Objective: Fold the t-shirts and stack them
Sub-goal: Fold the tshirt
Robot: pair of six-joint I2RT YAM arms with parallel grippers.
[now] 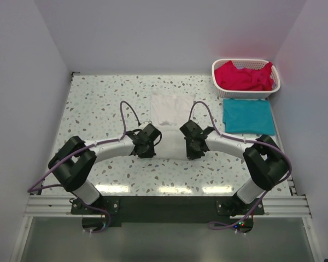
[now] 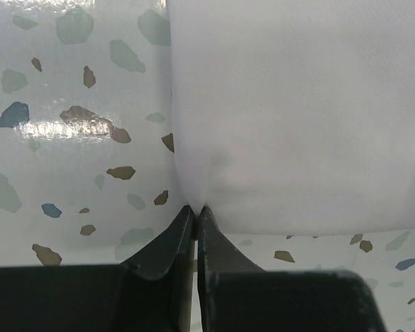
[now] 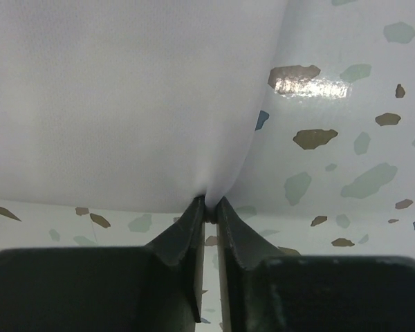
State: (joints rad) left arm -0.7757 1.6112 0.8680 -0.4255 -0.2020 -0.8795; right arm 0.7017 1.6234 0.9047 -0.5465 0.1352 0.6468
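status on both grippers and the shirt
Left gripper shut on near corner of white soft fabric t-shirt. Right gripper shut on the other. Nothing in the way.

Right tool [image 3: 209, 207] pinches white t-shirt [image 3: 124, 97] corner (fabric puckered) — over speckled table [image 3: 346, 138].

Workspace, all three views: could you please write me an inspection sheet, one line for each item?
Surface: speckled table, glossy.
Job's things: white t-shirt spread at centre; teal t-shirt a neat rectangle at right; red-pink t-shirts heaped in the basket.
Clutter: nothing seen.
Grippers: left tool and right tool each shut on the white t-shirt's near edge.
Cables: purple cables arch over both arms.
Surroundings: plain white walls.
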